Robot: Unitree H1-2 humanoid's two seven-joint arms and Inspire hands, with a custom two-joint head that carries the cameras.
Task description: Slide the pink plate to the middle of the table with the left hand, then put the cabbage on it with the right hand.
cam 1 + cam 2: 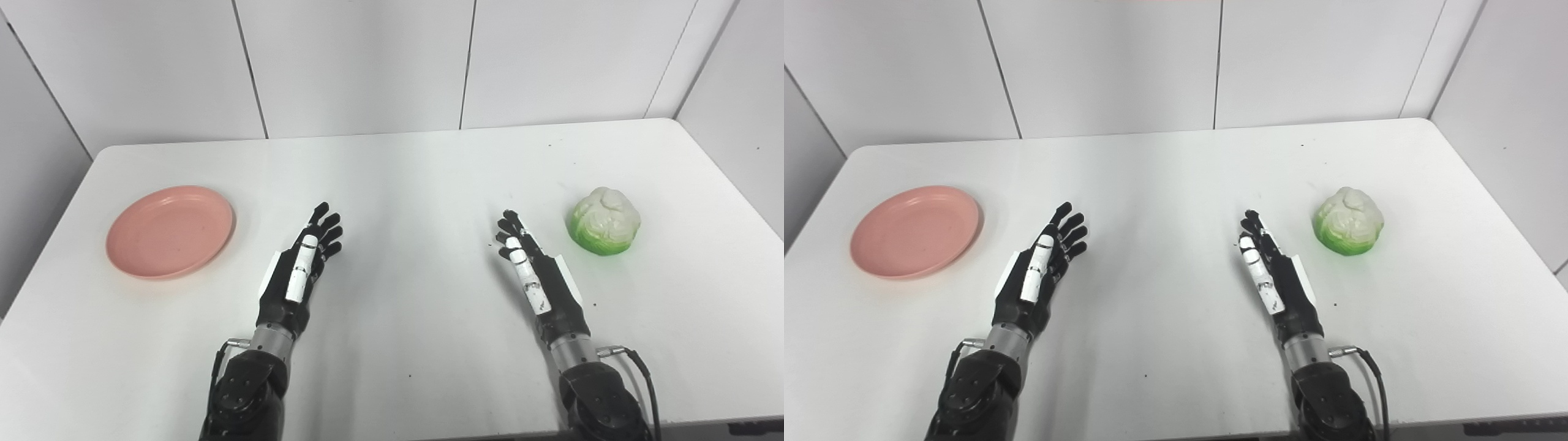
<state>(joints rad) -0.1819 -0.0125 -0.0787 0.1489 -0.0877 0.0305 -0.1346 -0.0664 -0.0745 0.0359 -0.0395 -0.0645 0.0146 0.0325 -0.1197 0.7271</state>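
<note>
A pink plate (169, 231) lies empty on the white table (404, 177) at the left. A green and white cabbage (605, 221) sits at the right. My left hand (301, 267) is open, fingers straight and pointing away, to the right of the plate and apart from it. My right hand (531, 274) is open too, fingers straight, to the left of the cabbage with a gap between them. Both hands hold nothing. The same scene shows in the right eye view: the plate (915, 231), the cabbage (1349, 222), my left hand (1038, 272) and my right hand (1274, 282).
White wall panels (355, 61) stand close behind the table's far edge and along both sides. The table's front edge runs just below my forearms. A cable (643, 373) loops from my right wrist.
</note>
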